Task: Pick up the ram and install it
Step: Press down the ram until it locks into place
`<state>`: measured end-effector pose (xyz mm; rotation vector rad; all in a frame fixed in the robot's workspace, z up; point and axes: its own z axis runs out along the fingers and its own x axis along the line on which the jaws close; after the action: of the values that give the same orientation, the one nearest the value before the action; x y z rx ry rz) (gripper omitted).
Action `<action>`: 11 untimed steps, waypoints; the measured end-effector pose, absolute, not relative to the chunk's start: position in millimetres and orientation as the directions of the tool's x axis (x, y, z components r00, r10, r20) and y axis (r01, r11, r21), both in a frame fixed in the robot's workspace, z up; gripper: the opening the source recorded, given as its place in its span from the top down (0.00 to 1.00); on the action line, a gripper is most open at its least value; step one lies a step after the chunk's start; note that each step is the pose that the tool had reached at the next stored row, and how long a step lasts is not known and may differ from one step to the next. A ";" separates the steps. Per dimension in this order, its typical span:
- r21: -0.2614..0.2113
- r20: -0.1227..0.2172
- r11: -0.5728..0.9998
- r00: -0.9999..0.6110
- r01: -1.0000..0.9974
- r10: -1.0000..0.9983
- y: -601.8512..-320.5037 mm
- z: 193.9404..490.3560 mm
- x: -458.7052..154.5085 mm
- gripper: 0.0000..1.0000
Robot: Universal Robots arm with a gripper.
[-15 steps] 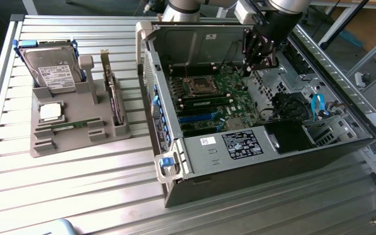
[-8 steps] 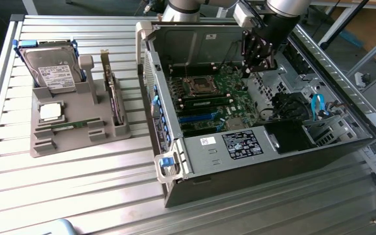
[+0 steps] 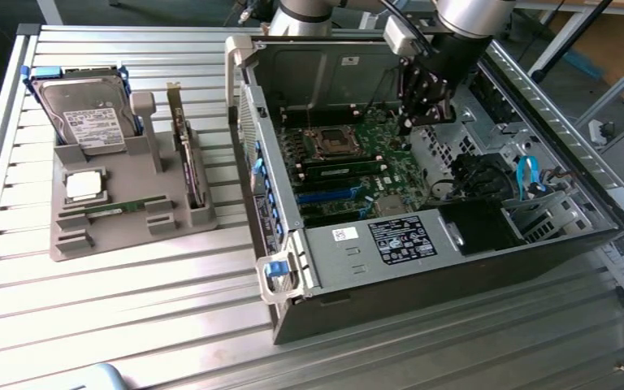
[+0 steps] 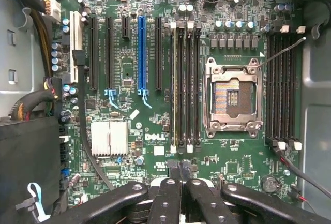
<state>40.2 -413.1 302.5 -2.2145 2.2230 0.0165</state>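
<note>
Ribbed aluminium tabletop [image 3: 127,309] is carrying everything you are working with. Starting at the gripper [image 4: 181,185], you are holding the fingers [image 4: 166,198] closed together with nothing between them; their black tips are meeting just above the lower edge of the motherboard [image 4: 129,182]. You are hovering inside the open computer case [image 3: 290,268], looking straight down on the board, likely so the slots line up squarely under the fingers. Just beyond the tips, one ram stick [image 4: 182,89] is already sitting in the bank of memory slots [image 4: 194,89] beside the empty processor socket [image 4: 231,97], which is lying open with its contacts exposed. A second bank of slots [image 4: 282,89] is standing on the socket's far side.

Farther out, to the exterior view's left of the case, a grey parts holder [image 3: 127,219] is keeping the spare parts in fixed pockets. Another ram stick [image 3: 117,208] is lying flat in its cradle there, well apart from your gripper, near the square processor chip [image 3: 82,186], the hard drive [image 3: 90,118] and the upright expansion card [image 3: 188,154].
</note>
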 end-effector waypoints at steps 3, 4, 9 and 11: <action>0.005 -0.010 0.004 -0.004 -1.000 -1.000 -413.1 298.5 40.2 0.90; 0.005 -0.010 0.004 -0.004 -1.000 -1.000 -413.1 297.3 40.2 0.90; 0.005 -0.010 0.004 -0.004 -1.000 -1.000 -413.1 291.5 40.2 0.90; 0.005 -0.010 0.004 -0.004 -1.000 -1.000 -413.1 288.8 40.2 0.90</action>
<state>40.2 -413.1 288.8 -2.2145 2.2230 0.0165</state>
